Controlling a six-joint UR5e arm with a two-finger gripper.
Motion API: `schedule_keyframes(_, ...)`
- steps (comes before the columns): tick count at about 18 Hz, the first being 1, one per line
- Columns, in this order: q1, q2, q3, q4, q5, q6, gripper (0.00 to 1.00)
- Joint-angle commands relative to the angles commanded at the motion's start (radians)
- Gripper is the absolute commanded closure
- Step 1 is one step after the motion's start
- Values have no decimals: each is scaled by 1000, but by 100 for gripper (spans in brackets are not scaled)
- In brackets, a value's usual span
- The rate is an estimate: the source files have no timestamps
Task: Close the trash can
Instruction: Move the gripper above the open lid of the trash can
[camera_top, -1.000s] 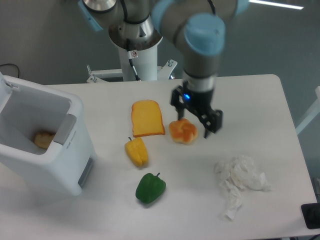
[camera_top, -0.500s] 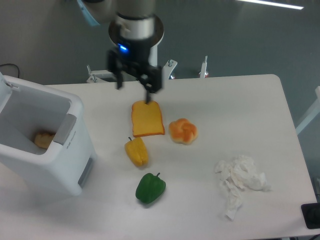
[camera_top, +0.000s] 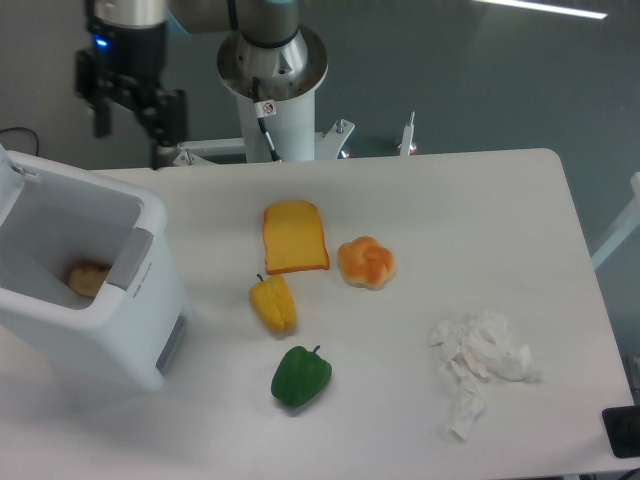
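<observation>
White table (camera_top: 480, 210), single fixed view: trash can (camera_top: 90, 300) sits at the left edge, lid not down, a brownish item inside. End effector (camera_top: 130, 118) has swung from above the bun (camera_top: 366, 262) to hover behind the can, fingers spread, holding nothing. Judgement: positioned to reach the lid; closing not yet begun.

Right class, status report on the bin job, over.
End effector open, empty, above table's back left. Trash can open, food item inside. Nothing blocking the lid.
</observation>
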Motion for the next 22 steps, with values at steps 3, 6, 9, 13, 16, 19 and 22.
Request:
schedule_keyframes(3, -64, -6, 3, 9, -5, -48, 0)
schedule_keyframes(6, -95, -37, 37, 12, -21, -72, 0)
schedule_keyframes(9, -141, -70, 75, 14, -25, -135, 0)
schedule_keyframes(13, -166, -97, 124, 40, -25, -195, 0)
schedule_keyframes(16, -164, -95, 140, 40, -23, -215, 0)
schedule_keyframes(19, -163, -92, 152, 44, -23, -230, 0)
schedule_keyframes(22, -161, -100, 176, 69, -23, -262, 0)
